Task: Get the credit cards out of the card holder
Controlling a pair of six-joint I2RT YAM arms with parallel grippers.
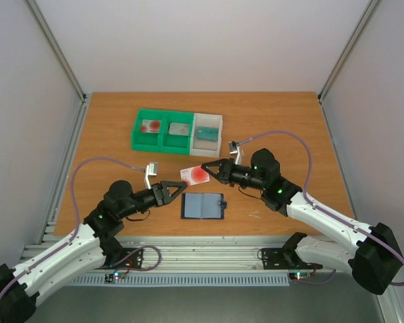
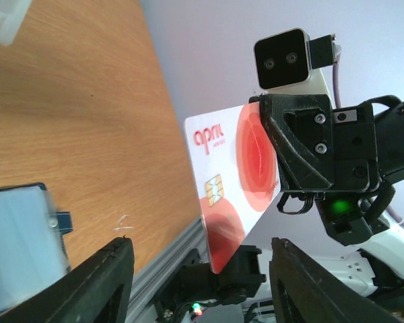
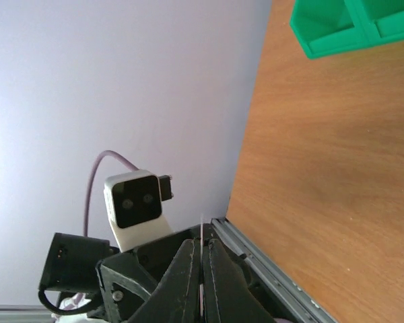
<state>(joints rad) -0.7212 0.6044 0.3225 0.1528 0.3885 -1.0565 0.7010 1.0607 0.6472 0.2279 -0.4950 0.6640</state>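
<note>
While the green-and-white tray (image 1: 151, 141) sits well beyond the card holder (image 1: 203, 205), the left gripper (image 1: 182, 190) hovers just left of the card holder, fingers spread and holding nothing. The right gripper (image 1: 205, 168) pinches one credit card (image 1: 196, 175) just above the card holder's far edge.

You have a wooden table (image 1: 283, 121) in front of you, its orange-brown top showing a plain grain and a few small pale scuffs (image 1: 254, 215) near the front. Three plain walls close it in: a back wall (image 1: 202, 40), a left wall (image 1: 20, 101) and a right wall (image 1: 384, 101), all a pale grey-white with a faint lilac cast. Slim metal posts (image 1: 57, 44) run up along the back corners where your walls meet. A ribbed metal rail (image 1: 209, 252) lines the near edge of your table. The light is even and soft, and shadows on the wood are faint.
</note>
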